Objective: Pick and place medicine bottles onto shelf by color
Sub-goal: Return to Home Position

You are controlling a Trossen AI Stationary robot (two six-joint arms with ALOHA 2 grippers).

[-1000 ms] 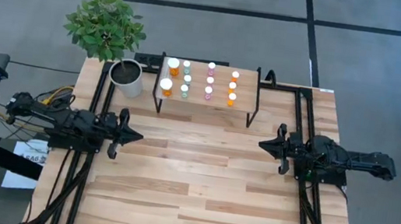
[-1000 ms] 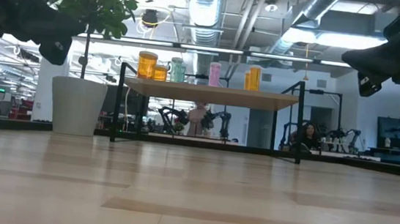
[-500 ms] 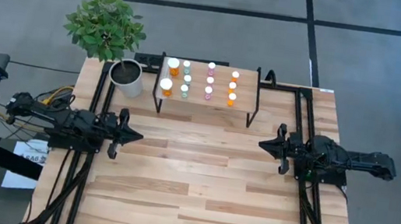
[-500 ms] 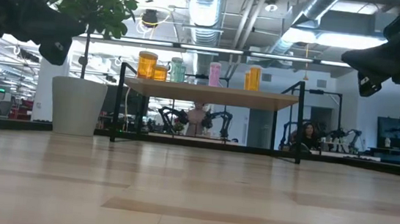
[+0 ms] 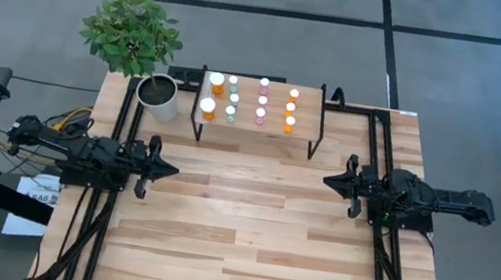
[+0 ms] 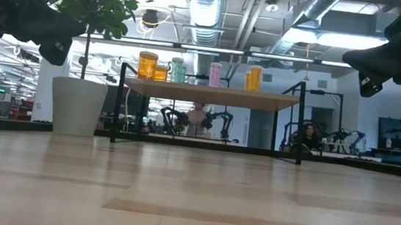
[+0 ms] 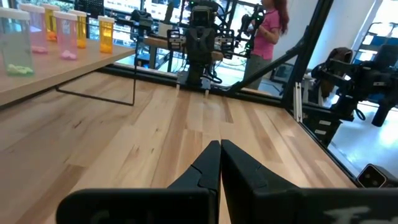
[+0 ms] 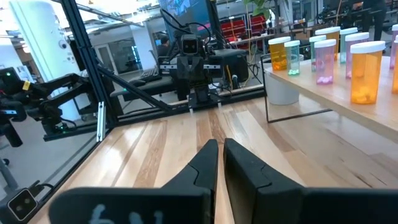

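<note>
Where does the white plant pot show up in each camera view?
High view: white plant pot near the table's back left corner, just left of the shelf.
Low view: left of centre, beside the shelf's left legs.
Left wrist view: not in it; only the shelf shows.
Right wrist view: behind the shelf's far end.
Shared landmark: the shelf.

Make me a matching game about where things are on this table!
Things:
1. white plant pot
2. pink bottles
3. left gripper
4. right gripper

Places:
A. slightly open, at the right side of the table
B. on the shelf, between the green bottles and small orange bottles
C. shut, at the table's left side
D. on the table, beside the shelf

Pairs: 1-D, 2-B, 3-C, 4-A
</note>
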